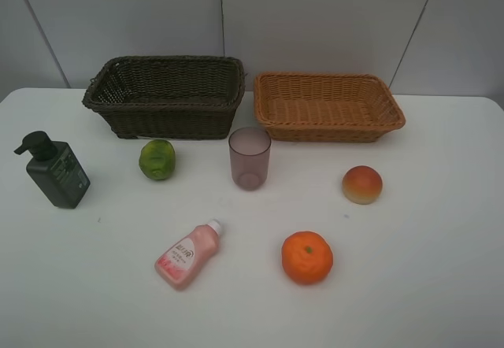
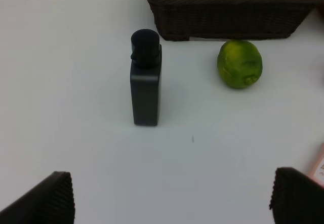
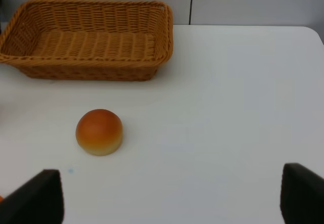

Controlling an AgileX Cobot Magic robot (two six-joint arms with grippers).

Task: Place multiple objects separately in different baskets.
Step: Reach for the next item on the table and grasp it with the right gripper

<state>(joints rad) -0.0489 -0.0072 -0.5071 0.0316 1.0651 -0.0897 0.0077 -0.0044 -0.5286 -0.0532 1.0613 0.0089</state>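
Pump bottle (image 1: pixel 55 173), green citrus (image 1: pixel 157 160), cup (image 1: pixel 250 157), bread bun, pink bottle (image 1: pixel 187 255) and tangerine (image 1: pixel 307 257) sit apart on the table (image 1: pixel 433 285) before the dark basket (image 1: pixel 165 96) and tan basket (image 1: pixel 327 105). Only the wrist views show the left gripper (image 2: pixel 172 198) and right gripper (image 3: pixel 169 196), jaws spread.

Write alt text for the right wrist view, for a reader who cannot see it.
A round brown-topped bread bun sits on a white table, apart from an empty, shallow orange-tan wicker basket. The right gripper's dark fingers stand wide apart, holding nothing.
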